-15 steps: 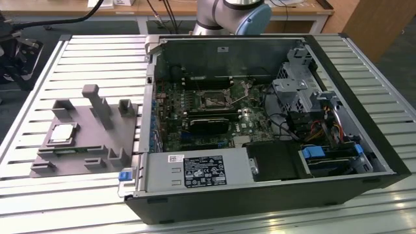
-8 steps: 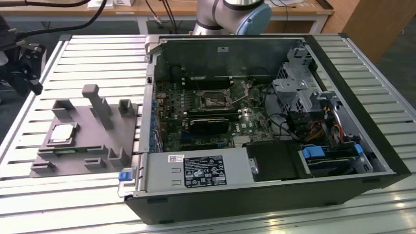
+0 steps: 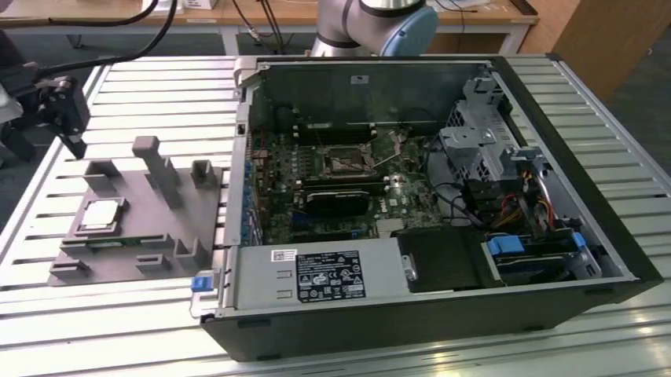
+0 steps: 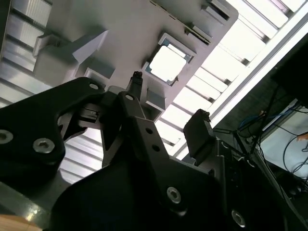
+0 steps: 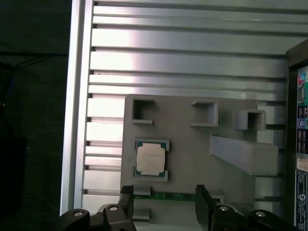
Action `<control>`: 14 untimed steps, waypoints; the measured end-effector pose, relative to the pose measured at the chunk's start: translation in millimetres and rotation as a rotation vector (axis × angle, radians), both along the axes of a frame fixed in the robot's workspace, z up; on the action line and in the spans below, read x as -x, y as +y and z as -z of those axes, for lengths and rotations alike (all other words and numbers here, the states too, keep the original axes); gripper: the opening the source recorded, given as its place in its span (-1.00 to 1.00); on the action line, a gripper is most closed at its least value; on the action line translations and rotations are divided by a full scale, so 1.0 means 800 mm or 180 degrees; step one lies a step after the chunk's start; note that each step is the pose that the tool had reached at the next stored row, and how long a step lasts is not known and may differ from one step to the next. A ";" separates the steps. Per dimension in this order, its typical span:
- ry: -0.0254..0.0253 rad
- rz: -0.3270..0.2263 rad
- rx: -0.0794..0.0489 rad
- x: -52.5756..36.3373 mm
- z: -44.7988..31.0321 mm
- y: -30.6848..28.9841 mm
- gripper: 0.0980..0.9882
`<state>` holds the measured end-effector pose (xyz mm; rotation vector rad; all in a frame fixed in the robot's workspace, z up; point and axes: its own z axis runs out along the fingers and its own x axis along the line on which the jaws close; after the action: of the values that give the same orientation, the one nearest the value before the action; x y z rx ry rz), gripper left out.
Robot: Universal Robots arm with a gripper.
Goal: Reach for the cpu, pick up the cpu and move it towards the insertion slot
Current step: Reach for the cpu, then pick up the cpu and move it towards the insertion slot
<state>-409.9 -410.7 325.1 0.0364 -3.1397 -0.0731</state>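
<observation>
- cpu is lying flat in a square recess of the grey fixture on the slatted bench, at the exterior view's left. It is sitting well apart from the insertion slot, which is on the motherboard inside the open computer case.
- Also in the exterior view, the claw is hanging above the fixture's far corner, near the cpu but not touching it.
- In the second wrist view, the claw is standing wide with nothing between its fingers. The cpu is showing beyond the fingertips, bright and unheld in its recess.
- In the first wrist view, the claw is spreading wider than the cpu. A green memory stick is lying just beside the cpu's recess, across the gap between the fingertips.
- By my reading, the reach is the step in hand: nothing is being gripped and the cpu is resting in the fixture.
- As a judgement, the grasp is calling for the claw to be centred over the cpu and lowered so its fingers are straddling two opposite edges. They need to be keeping clear of the recess walls and the memory stick, and squeezing lightly, since the chip is looking thin and flat.
</observation>
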 end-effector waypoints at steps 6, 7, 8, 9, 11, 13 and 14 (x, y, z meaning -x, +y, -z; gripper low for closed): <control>0.0000 0.0001 0.0000 0.000 0.0137 -0.0002 0.23; 0.0000 0.0000 0.0000 0.000 0.0159 -0.0003 0.23; 0.0000 0.0000 0.0000 0.000 0.0183 -0.0004 0.23; 0.0000 0.0000 0.0000 0.000 0.0205 -0.0004 0.23; 0.0000 0.0000 0.0000 0.000 0.0251 -0.0005 0.23; 0.0000 0.0000 0.0000 0.000 0.0296 -0.0005 0.23; 0.0000 0.0000 0.0000 0.000 0.0319 -0.0005 0.23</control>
<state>-410.0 -411.1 299.5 0.0363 -3.1397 -0.0731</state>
